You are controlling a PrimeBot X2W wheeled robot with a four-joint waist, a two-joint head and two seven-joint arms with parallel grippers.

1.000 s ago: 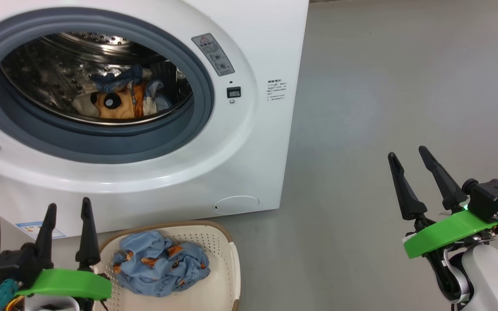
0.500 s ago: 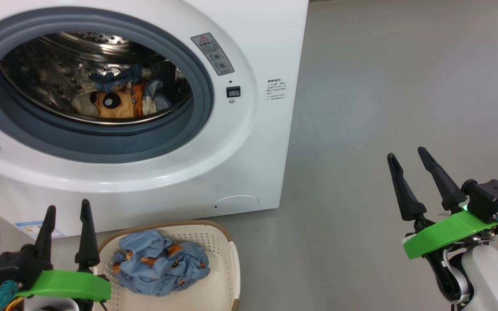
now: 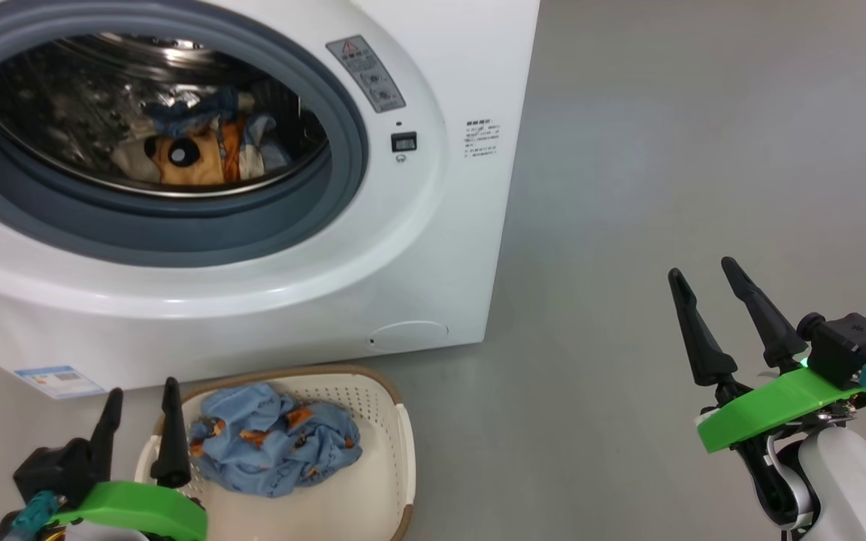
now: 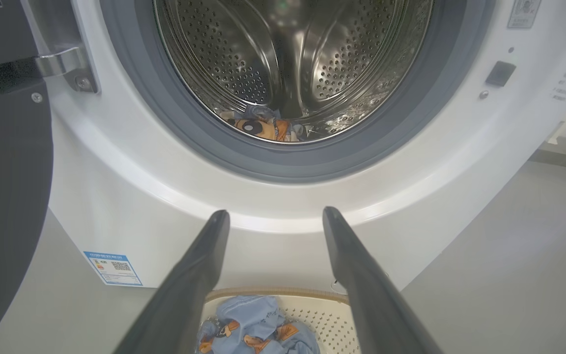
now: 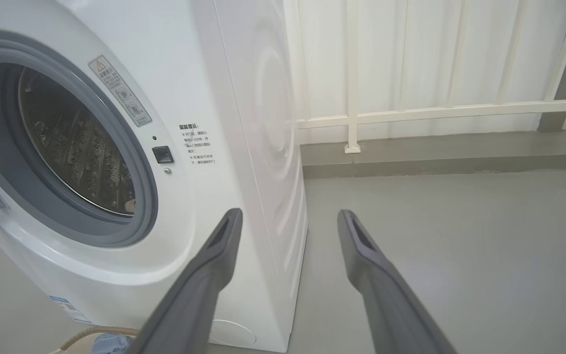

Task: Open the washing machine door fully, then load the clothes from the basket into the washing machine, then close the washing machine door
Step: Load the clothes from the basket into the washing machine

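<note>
— Down on the floor (image 3: 666, 150), right in front of the washing machine (image 3: 433, 248), sits the basket (image 3: 401, 451). What's in it?
— The clothes (image 3: 275, 439), a blue bundle with orange bits. One piece (image 3: 185, 154) already lies inside the drum (image 4: 288, 59).
— So what comes next?
— I think the bundle has to go in too. The left end effector (image 3: 143, 387) hangs just beside the basket's left edge, fingers spread wide, holding nothing.
— And the other one?
— The right end effector (image 3: 702, 267) is well off to the side over bare floor, also spread wide and empty.
— How should it grab well?
— Move over the middle of the bundle, come straight down, and pinch a fat fold, not the basket's rim. Then lift high, so nothing drags on the grey ring (image 3: 177, 233), and let go deep inside.
— Does each camera see the same?
— No. The left wrist view shows the door (image 4: 8, 172) standing open on its hinge (image 4: 62, 61), and far into the drum. The head view shows both end effectors and the whole bundle. The right wrist view shows the machine's side and a white rail (image 5: 435, 110) behind.
</note>
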